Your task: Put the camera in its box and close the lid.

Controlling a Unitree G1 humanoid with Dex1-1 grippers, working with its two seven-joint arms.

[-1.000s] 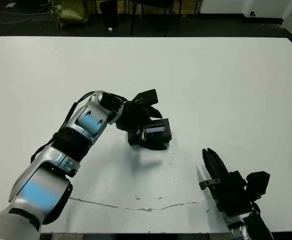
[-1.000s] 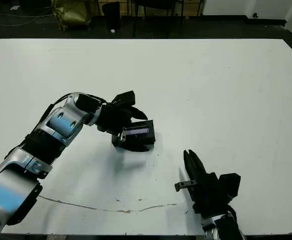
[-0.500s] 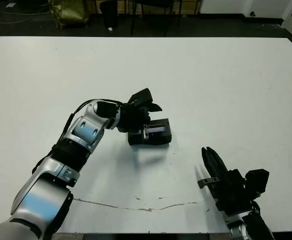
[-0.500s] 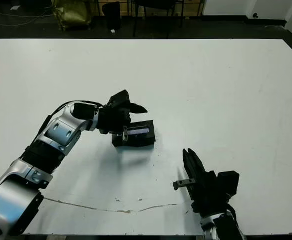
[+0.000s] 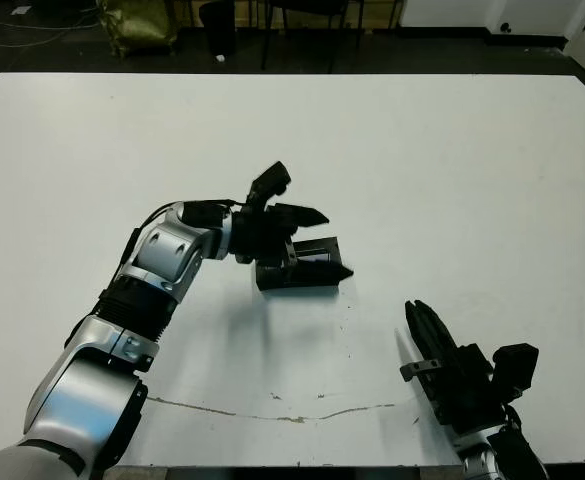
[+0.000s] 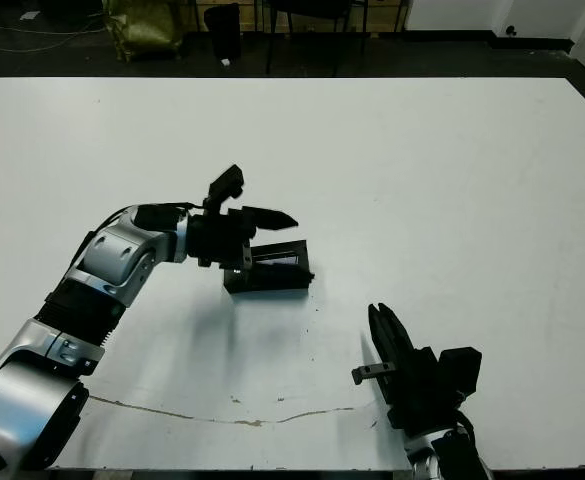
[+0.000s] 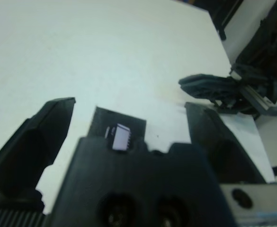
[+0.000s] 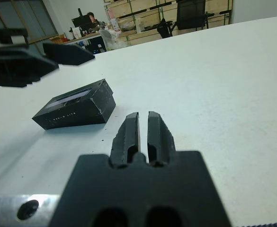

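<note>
Black box [image 5: 297, 267] sits lid-on mid-surface; we've just released it, left tool [image 5: 290, 205] spread wide just above. Right tool [image 5: 430, 340] clenched, idle near the front edge. Task looks done.

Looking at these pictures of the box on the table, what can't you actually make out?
- Camera: not seen in any view; the lid covers the box.
- Whether the lid is fully seated: left gripper overlaps it in the eye views.
- Box in left wrist view: mostly hidden behind the gripper body, blurred.
</note>
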